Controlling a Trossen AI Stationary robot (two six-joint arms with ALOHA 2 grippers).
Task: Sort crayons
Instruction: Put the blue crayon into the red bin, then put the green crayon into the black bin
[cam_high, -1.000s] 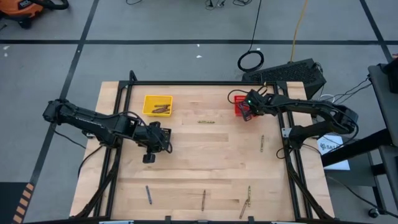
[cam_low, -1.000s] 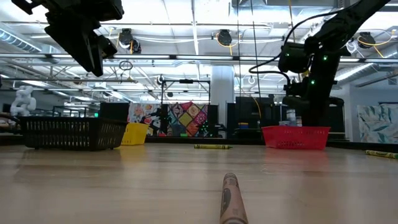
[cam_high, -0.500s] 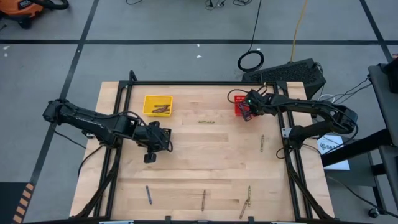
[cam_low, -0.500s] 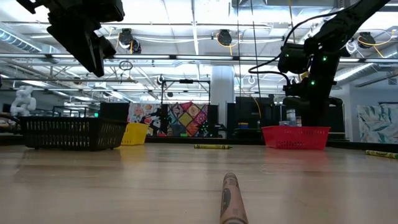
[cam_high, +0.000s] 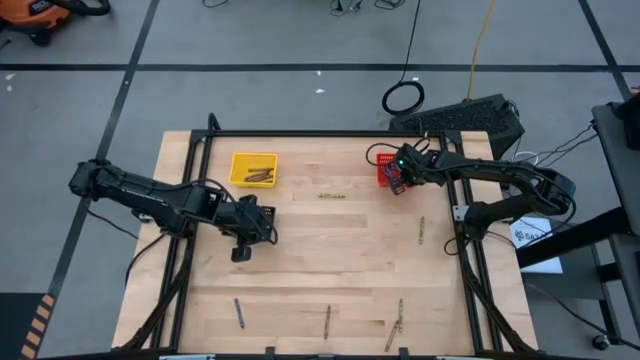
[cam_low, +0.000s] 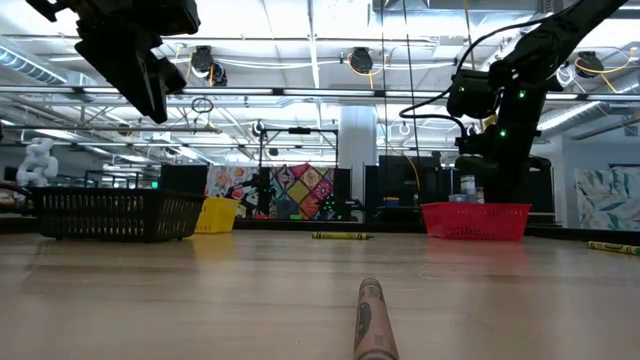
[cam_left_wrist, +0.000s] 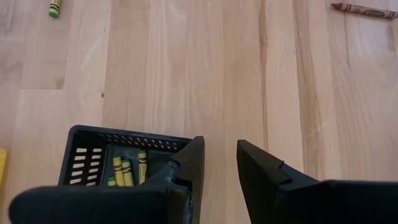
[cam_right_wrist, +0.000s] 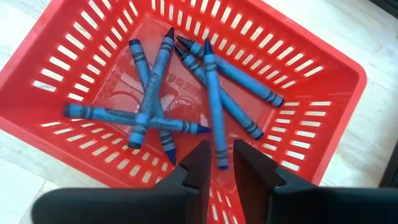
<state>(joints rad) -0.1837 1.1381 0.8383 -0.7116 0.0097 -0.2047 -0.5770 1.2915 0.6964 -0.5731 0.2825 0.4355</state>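
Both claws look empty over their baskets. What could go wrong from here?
1. The right claw hangs just above the red basket; a careless retreat might snag its rim.
2. The left claw is well above the black basket's rim but may nudge it if lowered carelessly.
3. Loose crayons near the table's front edge could roll off.

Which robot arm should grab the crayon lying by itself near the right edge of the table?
Probably the right arm: its claw hangs empty over the red mesh basket, nearer that lone crayon than the left claw.
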